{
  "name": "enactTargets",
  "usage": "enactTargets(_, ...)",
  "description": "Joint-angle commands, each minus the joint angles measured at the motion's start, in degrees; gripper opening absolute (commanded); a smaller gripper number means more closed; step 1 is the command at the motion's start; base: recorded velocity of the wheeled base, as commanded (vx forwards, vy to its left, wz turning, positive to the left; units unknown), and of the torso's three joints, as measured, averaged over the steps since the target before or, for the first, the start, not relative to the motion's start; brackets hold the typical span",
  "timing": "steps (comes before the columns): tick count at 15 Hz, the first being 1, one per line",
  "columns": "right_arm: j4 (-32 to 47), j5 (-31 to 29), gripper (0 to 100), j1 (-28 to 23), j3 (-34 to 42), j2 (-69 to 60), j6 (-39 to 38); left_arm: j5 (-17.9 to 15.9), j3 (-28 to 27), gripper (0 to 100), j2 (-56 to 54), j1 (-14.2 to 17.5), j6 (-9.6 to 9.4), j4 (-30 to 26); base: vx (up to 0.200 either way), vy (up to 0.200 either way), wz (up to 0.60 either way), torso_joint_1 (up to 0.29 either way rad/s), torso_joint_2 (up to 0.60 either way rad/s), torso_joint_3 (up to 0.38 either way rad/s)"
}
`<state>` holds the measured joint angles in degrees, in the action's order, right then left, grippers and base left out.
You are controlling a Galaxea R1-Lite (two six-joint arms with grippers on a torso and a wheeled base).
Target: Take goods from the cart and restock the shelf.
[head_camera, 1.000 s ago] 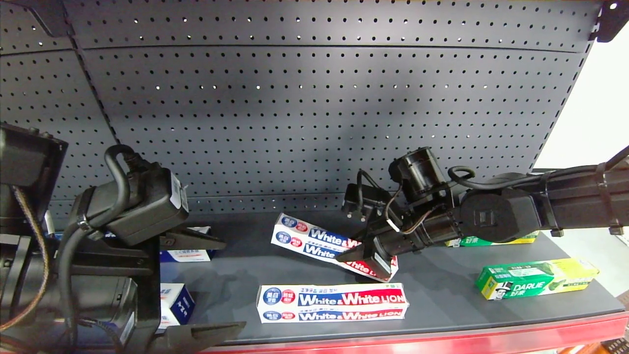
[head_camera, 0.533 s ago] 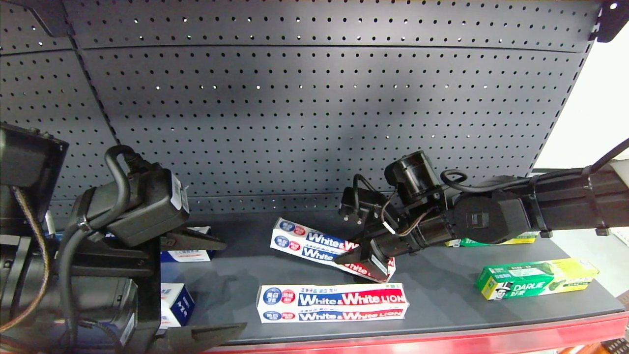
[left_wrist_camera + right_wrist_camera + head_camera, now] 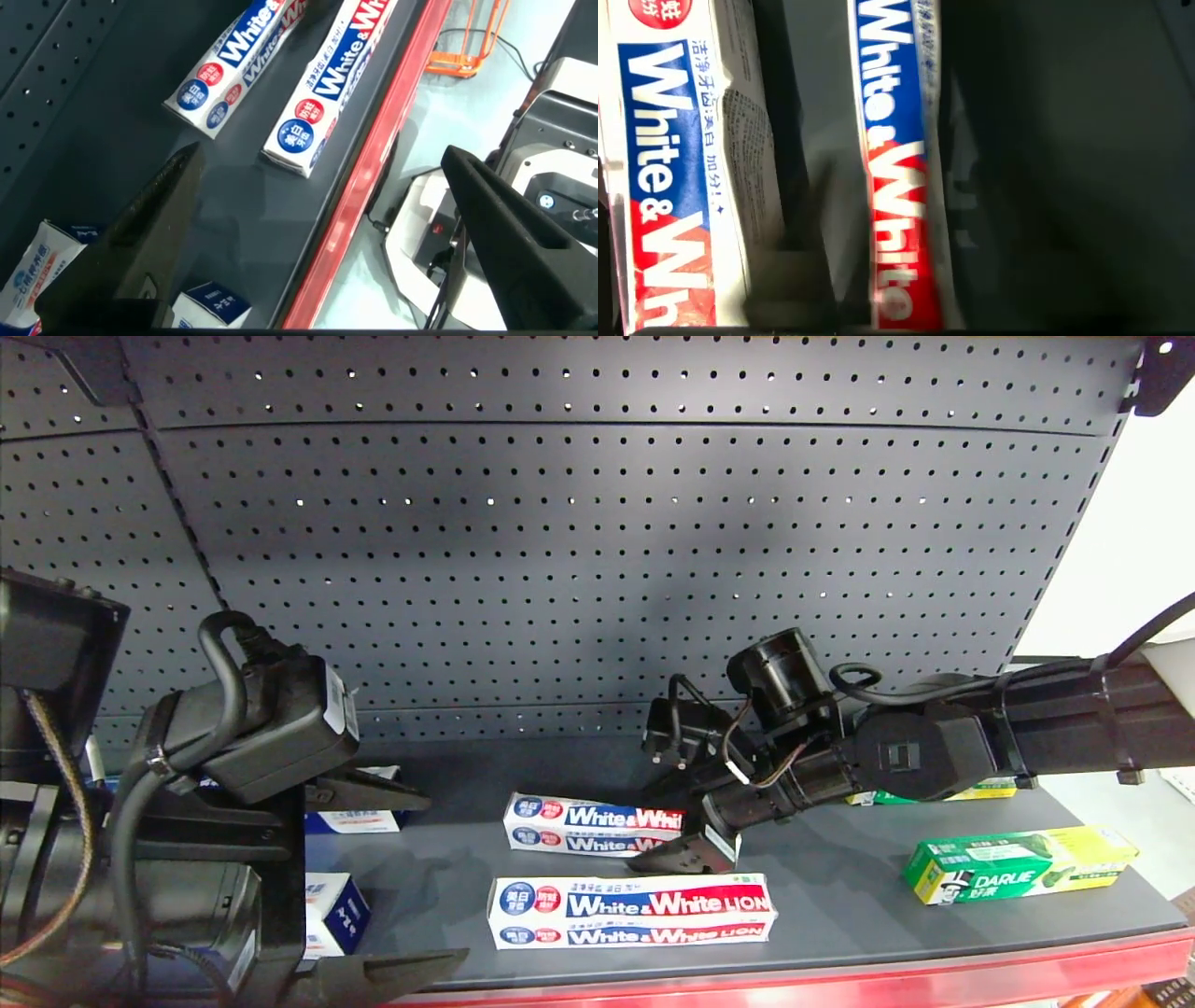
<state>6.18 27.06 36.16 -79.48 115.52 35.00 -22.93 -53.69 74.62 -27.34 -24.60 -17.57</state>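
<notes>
Though seemingly flat, box [image 3: 588, 824] amid shelf [image 3: 840, 896]

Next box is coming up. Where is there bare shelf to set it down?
Best patch: bare shelf between the front white box and the green box. A smaller one lies between the blue-and-white boxes and the rear white box. It is crowded at that box's other end, where the right gripper holds it.
</notes>
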Motion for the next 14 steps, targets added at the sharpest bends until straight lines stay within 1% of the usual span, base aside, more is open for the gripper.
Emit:
enactTargets(1, 0.1, 0.0, 100, 0.1, 0.0, 0.0, 0.0, 0.0, 0.1, 100, 0.1, 0.0, -0.01, 0.0, 0.000, 0.000, 0.00, 0.000, 0.00, 0.000)
enactTargets(7, 0.1, -0.1, 100, 0.1, -0.1, -0.4, 0.0, -0.1, 0.1, 100, 0.1, 0.0, -0.01, 0.0, 0.000, 0.000, 0.00, 0.000, 0.00, 0.000)
enactTargets(11, 0.1, -0.3, 100, -1.5, 0.0, -2.2, 0.0, -0.1, 0.7, 100, 0.3, -0.1, -0.10, 0.0, 0.000, 0.000, 0.00, 0.000, 0.00, 0.000)
enactTargets(12, 0.2, -0.3, 100, -2.3, 0.6, -3.7, -0.1, -0.1, 1.7, 100, 0.2, -0.1, -0.10, 0.7, 0.000, 0.000, 0.00, 0.000, 0.00, 0.000)
enactTargets(14, 0.2, -0.4, 100, -2.9, 2.0, -6.2, -0.1, -0.1, 4.5, 100, 0.1, -0.1, 0.08, 4.4, 0.000, 0.000, 0.00, 0.000, 0.00, 0.000)
